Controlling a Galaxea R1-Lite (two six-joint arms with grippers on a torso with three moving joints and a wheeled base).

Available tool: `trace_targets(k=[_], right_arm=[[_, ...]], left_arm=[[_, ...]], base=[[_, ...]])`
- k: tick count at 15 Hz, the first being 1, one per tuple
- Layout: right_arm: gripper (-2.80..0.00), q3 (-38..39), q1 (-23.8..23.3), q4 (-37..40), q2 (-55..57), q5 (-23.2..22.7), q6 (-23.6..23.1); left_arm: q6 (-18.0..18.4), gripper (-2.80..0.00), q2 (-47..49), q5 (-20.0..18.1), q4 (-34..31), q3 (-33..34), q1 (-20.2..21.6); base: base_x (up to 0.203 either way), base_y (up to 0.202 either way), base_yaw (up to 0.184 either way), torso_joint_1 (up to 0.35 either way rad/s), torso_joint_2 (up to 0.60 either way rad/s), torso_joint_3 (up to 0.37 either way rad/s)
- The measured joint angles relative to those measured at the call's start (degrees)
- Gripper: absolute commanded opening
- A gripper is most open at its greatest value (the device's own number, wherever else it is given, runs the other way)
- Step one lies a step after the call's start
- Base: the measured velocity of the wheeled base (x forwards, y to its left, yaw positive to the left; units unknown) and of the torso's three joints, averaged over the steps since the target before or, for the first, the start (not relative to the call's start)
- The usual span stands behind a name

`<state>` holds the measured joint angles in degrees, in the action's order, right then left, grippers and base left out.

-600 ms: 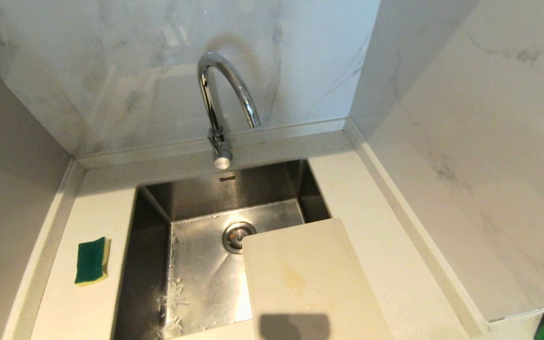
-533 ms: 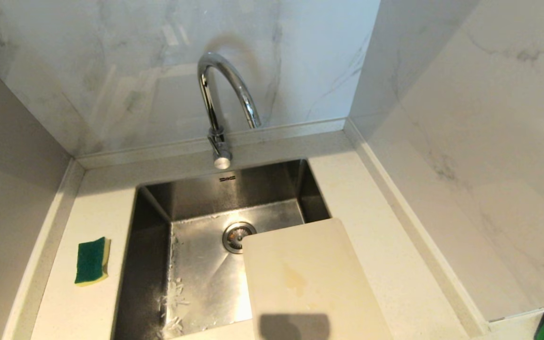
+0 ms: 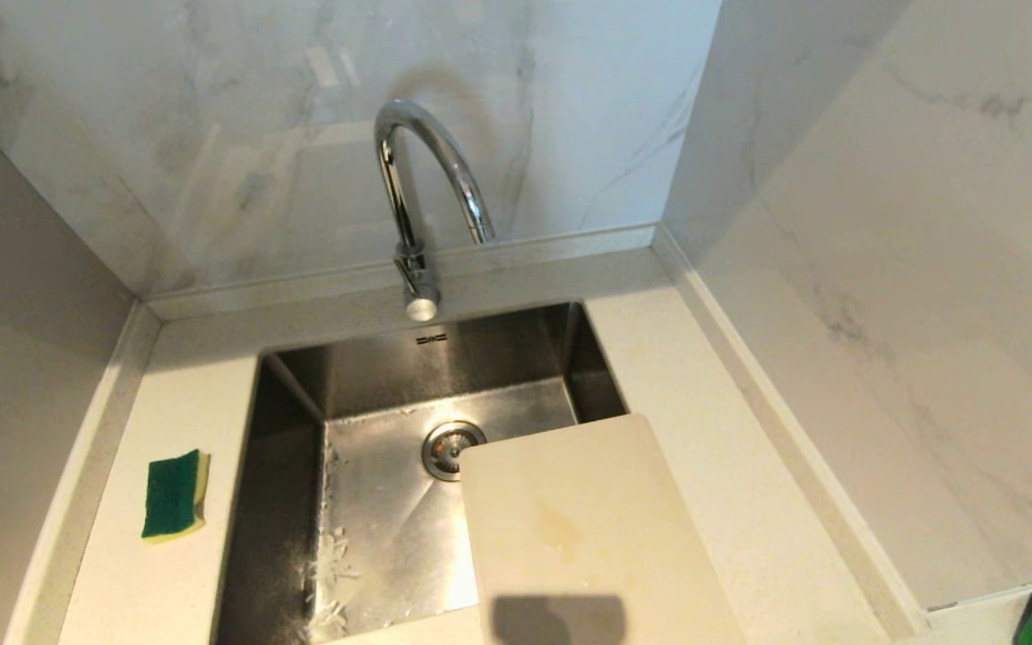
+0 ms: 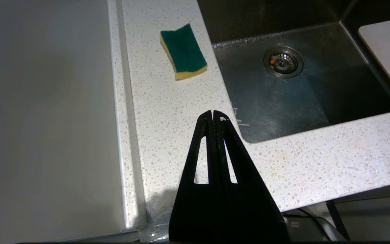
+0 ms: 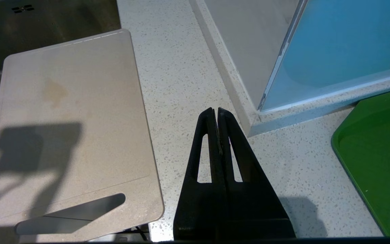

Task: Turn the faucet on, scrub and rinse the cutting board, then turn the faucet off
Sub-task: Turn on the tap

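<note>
One faucet (image 3: 422, 193) arches at upper centre of the head view, no water running. One cutting board (image 3: 583, 528) lies at lower centre-right, overhanging the sink (image 3: 373, 520). One sponge (image 3: 174, 494) sits lower left. Only the wrist views show the grippers: left gripper (image 4: 213, 116) and right gripper (image 5: 214, 112), fingers pressed together, empty. Only the right wrist view shows the board's slot handle; a green tray (image 5: 377, 159) also shows at the head view's lower right corner.

The left gripper (image 4: 213, 116) has two flat, matte black fingers that narrow to a point, each with a long triangular cut-out. A small white speck sits near its tip. The right gripper (image 5: 215, 113) has the same shape and colour.
</note>
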<state>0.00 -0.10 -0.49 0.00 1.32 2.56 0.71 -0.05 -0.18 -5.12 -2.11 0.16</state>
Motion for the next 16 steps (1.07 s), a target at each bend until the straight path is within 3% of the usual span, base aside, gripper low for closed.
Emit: trace_targets(k=[16], right_arm=[[-2.8,0.0,0.0,0.0,0.0,0.0,0.0]], left_arm=[[0.1,-2.8,0.0,-0.1,0.0,0.0,0.0]], base=[[0.0,0.0,0.0,0.0,0.0,0.0]])
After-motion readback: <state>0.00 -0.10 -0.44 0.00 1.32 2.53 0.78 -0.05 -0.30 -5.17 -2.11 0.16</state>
